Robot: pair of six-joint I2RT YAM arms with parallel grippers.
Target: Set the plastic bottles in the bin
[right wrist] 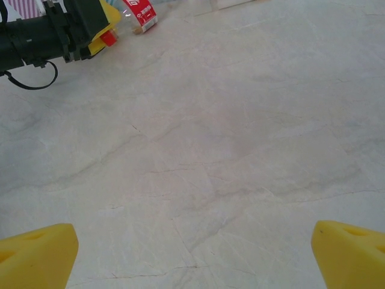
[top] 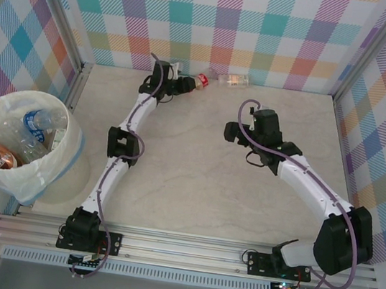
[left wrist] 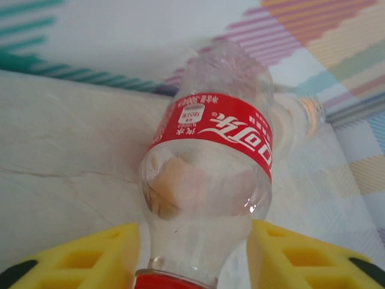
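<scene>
At the near left stands the cream bin [top: 58,168], holding several plastic bottles [top: 32,124], one blue-labelled, and a brown can. Over the middle of the marbled table [top: 195,181], the right gripper [right wrist: 192,256] hangs released, its yellow fingers spread wide above bare surface. At the far edge, the left gripper [left wrist: 194,253] is closing on a red-labelled bottle [left wrist: 210,138], near its red cap. Just to the right of that, a clear bottle [top: 233,80] lies on its side near the checked back wall [top: 269,25].
</scene>
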